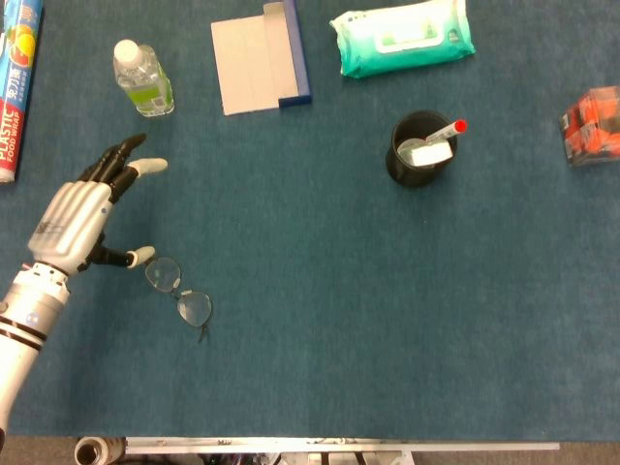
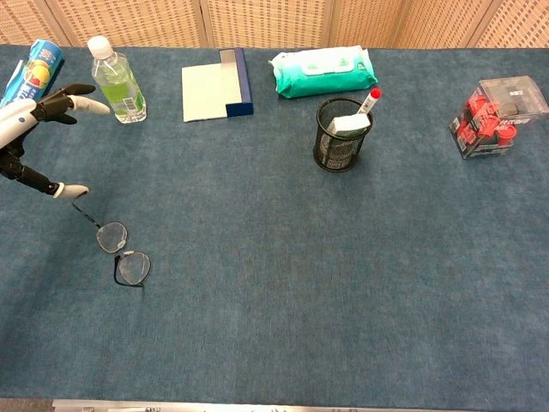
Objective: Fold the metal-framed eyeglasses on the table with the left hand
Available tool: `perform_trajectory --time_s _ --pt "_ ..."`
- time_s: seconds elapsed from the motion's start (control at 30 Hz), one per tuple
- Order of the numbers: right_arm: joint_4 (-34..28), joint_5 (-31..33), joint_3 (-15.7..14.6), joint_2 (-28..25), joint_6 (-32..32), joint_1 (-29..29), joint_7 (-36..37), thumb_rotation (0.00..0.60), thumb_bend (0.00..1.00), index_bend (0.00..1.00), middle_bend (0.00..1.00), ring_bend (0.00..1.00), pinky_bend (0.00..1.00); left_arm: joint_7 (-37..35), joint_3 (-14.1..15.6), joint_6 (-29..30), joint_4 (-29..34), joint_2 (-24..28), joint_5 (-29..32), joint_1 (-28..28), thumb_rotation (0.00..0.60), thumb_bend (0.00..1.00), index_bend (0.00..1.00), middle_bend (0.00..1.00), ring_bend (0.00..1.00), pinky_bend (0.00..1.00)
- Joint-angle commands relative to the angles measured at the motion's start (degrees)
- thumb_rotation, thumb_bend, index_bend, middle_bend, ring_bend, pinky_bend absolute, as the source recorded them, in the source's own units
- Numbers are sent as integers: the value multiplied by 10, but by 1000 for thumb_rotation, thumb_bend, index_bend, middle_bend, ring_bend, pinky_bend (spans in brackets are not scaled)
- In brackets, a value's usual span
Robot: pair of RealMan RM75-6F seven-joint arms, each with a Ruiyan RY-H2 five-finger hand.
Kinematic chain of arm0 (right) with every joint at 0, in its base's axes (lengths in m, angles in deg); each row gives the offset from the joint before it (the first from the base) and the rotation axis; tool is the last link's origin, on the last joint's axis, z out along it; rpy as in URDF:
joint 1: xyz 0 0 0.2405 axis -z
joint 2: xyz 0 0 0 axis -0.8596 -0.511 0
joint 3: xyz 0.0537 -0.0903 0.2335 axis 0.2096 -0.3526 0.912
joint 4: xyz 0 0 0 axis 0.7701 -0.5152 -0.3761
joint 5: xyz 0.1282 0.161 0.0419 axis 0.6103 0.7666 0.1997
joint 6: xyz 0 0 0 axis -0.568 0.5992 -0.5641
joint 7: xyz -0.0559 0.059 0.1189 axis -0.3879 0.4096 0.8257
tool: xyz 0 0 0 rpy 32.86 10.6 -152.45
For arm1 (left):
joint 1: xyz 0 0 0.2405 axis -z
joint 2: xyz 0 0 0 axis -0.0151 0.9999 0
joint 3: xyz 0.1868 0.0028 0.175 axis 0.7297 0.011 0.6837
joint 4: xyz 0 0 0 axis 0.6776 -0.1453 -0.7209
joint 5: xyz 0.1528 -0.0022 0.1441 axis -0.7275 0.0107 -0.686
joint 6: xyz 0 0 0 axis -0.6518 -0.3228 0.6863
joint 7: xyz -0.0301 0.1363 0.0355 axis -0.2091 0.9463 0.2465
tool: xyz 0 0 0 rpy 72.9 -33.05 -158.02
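The metal-framed eyeglasses (image 1: 180, 292) (image 2: 123, 251) lie flat on the blue table cloth at the left, one temple arm reaching toward my left hand. My left hand (image 1: 85, 215) (image 2: 33, 137) hovers just left of them with its fingers spread and nothing in its grasp. Its thumb tip (image 1: 143, 254) (image 2: 75, 190) touches or nearly touches the end of that temple arm. The right hand shows in neither view.
A clear bottle (image 1: 142, 77) stands behind the left hand. A roll of plastic wrap (image 1: 14, 77) lies at the far left edge. Further back are a grey and blue box (image 1: 260, 60) and a wipes pack (image 1: 402, 37). A black mesh pen cup (image 1: 420, 147) and a red-filled clear box (image 1: 593, 126) sit to the right.
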Motion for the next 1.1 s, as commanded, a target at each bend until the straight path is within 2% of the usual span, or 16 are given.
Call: perform_trajectory --time_s 0.03,0.37,1.1 --pt "0 0 0 0 0 0 0 600 539 589 527 359 357 -2 2 2 1 -1 -3 -2 600 101 176 0 0 135" --pt "-1 -1 0 -1 0 0 1 600 539 589 527 359 357 -15 26 6 -3 -13 -24 -11 600 101 177 0 0 135" --pt "-4 -3 2 -6 -8 3 6 600 538 589 527 359 356 -35 57 -42 -51 -53 -22 -5 600 102 180 0 0 134"
